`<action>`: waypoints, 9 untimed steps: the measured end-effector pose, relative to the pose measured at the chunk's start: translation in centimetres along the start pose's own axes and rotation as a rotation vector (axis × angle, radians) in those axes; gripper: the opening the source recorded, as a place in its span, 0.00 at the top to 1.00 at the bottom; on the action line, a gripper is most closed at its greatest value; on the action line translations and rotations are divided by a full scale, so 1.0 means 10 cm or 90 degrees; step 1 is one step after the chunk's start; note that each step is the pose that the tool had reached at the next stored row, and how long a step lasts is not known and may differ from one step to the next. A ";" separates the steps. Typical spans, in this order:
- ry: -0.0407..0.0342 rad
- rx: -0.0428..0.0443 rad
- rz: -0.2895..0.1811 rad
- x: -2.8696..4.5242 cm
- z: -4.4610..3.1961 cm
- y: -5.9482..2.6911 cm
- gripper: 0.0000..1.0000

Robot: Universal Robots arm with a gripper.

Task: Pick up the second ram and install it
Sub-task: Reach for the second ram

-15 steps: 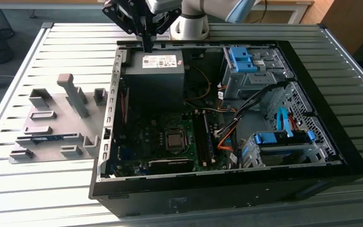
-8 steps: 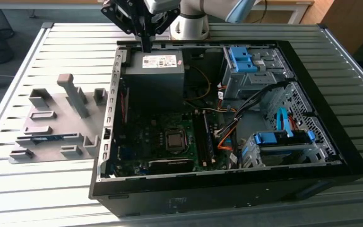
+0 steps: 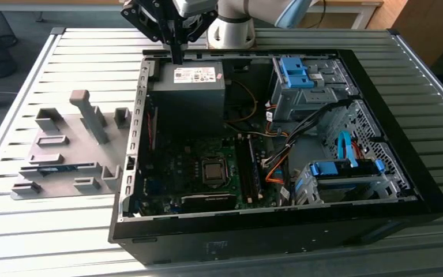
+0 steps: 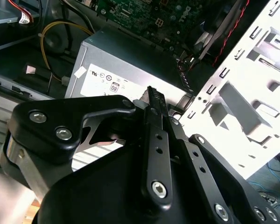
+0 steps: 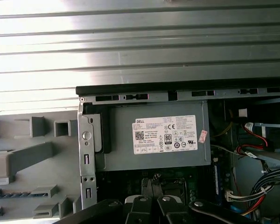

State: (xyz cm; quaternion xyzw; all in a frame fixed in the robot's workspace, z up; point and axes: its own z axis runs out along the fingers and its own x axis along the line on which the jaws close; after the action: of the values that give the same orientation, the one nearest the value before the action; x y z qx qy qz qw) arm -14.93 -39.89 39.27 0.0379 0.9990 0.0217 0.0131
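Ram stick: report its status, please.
Gripper shut, empty, above the power supply. Ram stick lies in the grey holder. Path between looks free.

The case [image 3: 283,231] lies open on the table [image 3: 75,52]. The holder plate [image 3: 75,133] sits just beside it, at the exterior view's left, and the ram [image 3: 56,169] lies in 1 of the plate's nearer blocks. Inside the case, the power supply [image 3: 187,95] fills the far corner and the motherboard [image 3: 198,173] lies before it. A far cage [image 3: 306,86] and a near cage [image 3: 345,179] stand toward the exterior view's right. The gripper [image 3: 177,55] hangs over the case's far edge, above the power supply.
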 end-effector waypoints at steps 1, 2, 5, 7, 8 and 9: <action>0.0000 0.0000 0.000 0.002 0.000 0.000 0.89; 0.0000 0.0000 0.000 0.005 0.000 0.000 0.89; 0.0000 0.0000 0.000 0.014 0.001 -0.001 0.89; 0.0000 0.0000 0.000 0.019 0.001 -0.002 0.89; 0.0000 0.0000 0.000 0.022 0.002 -0.002 0.89; 0.0000 0.0000 0.000 0.025 0.002 -0.002 0.89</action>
State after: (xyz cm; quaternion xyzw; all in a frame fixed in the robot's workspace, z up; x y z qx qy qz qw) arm -15.18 -39.89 39.24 0.0379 0.9990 0.0217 0.0131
